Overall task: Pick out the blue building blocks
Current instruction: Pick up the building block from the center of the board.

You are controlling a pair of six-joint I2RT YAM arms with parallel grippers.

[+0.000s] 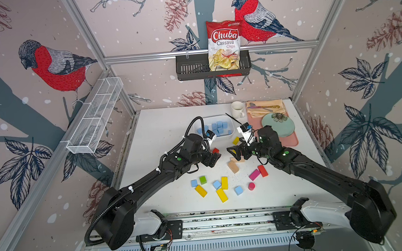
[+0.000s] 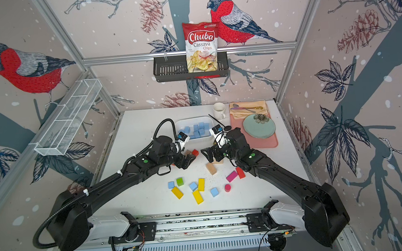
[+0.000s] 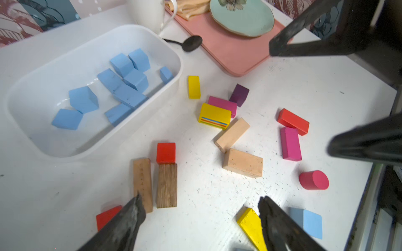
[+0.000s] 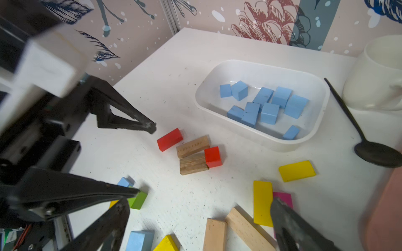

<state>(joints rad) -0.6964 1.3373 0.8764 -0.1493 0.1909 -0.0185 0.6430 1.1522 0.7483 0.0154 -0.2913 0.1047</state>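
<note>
The jaws of the left arm (image 1: 150, 180) are standing wide apart and gripping nothing, hanging over the middle of the desk (image 1: 161, 133) with their tips pointing right. The jaws of the right arm (image 1: 307, 169) are facing them from just to the right, also spread wide and empty. The two pairs are sitting near each other without touching.

Nine blue blocks (image 3: 130, 95) are lying in a white tub (image 3: 43, 91) just beyond the jaws, toward the far side. Three more blue blocks are lying loose on the near part of the desk, one at left (image 1: 194, 183), one in the middle (image 1: 216, 184) and one to the right (image 1: 238, 190). They are sitting among yellow blocks (image 1: 222, 195) and a green block (image 1: 202, 179).

A red cube (image 1: 215, 150) is resting just beside the left arm's jaws, and tan wooden blocks (image 1: 233, 167) are lying below the right arm's. A pink block (image 1: 254, 174), a red block (image 1: 262, 170) and a red cylinder (image 1: 251, 186) are lying nearer, to the right.

Far right, a pale green plate (image 1: 278, 126) is sitting on a pink tray (image 1: 290, 140). A white mug (image 1: 237, 109) is standing just right of the tub, and a black spoon (image 3: 192, 43) is lying between tub and tray. On the far wall a bag of chips (image 1: 224, 45) is standing in a black basket (image 1: 191, 68).
</note>
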